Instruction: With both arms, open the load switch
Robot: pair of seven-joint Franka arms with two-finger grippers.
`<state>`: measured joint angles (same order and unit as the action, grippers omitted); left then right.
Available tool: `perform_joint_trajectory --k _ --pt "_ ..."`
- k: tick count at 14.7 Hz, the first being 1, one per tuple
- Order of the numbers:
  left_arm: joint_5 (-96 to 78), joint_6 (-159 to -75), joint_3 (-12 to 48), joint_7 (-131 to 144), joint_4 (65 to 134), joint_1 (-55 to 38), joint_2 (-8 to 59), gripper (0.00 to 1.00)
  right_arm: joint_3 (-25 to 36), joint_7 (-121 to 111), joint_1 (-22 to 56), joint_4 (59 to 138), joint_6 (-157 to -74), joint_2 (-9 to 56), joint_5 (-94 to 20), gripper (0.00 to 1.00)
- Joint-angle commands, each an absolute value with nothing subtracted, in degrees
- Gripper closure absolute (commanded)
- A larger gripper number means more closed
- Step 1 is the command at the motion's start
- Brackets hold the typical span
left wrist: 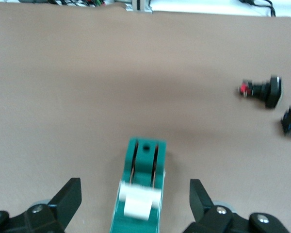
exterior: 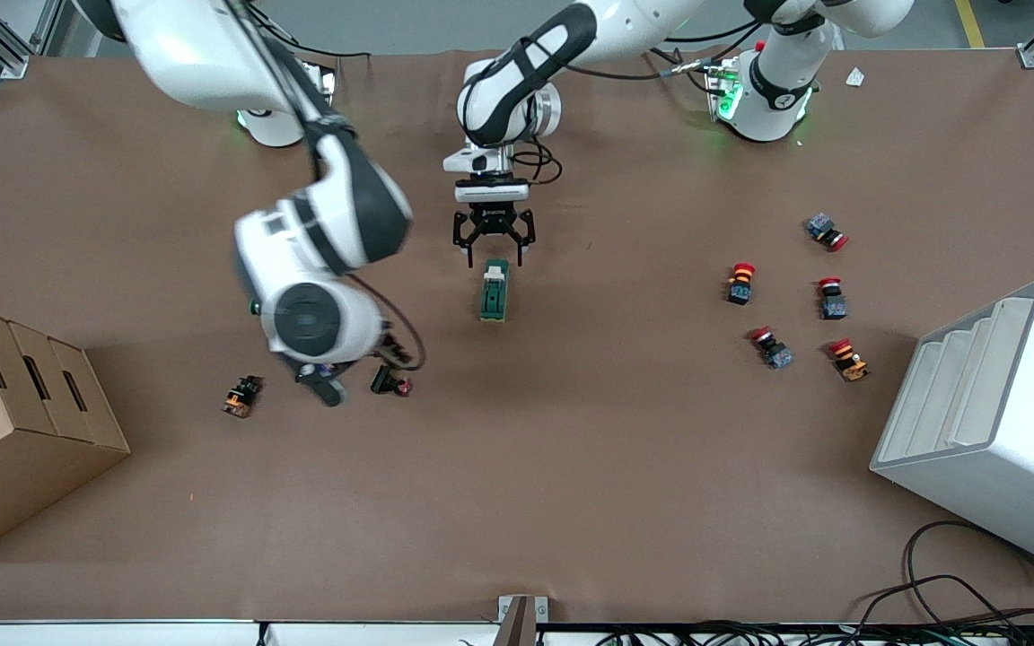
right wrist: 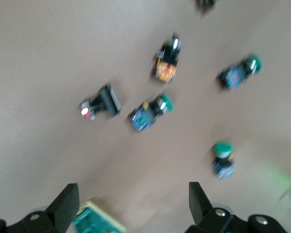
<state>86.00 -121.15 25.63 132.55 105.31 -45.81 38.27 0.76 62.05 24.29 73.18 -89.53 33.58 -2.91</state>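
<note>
The load switch is a dark green block with a white handle, lying flat near the table's middle. My left gripper hangs open just above the end of the switch that is farther from the front camera. Its fingers stand wide on either side of the handle end without touching it. In the front view my right arm's wrist covers its own hand, over the push buttons toward the right arm's end. The right gripper is open and holds nothing. A corner of the load switch shows beside one finger.
Green-capped buttons, an orange one and a black one with a red tip lie under the right arm. Several red-capped buttons sit toward the left arm's end. There is a cardboard box and a white slotted bin.
</note>
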Motion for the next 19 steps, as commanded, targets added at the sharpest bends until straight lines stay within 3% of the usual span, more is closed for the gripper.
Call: perform_joint_trajectory --k 1,5,10,19 --pt "76.2 -120.8 25.6 123.4 102.4 -43.8 33.5 0.01 -0.4 43.8 17.3 85.1 -91.3 22.7 -1.0 0.00" --pt "61.4 -120.8 25.6 109.6 94.4 -38.2 30.0 0.01 -0.4 17.9 6.6 90.3 -91.1 15.2 1.4 0.00" --pt "41.4 -117.3 25.7 90.1 86.0 -26.4 24.9 0.00 -0.4 2.4 -2.4 89.9 -90.1 11.3 2.3 0.00" --pt "19.1 -104.0 25.7 50.2 82.4 -5.8 15.0 0.00 -0.5 1.5 -3.4 77.9 -82.2 11.1 2.3 0.00"
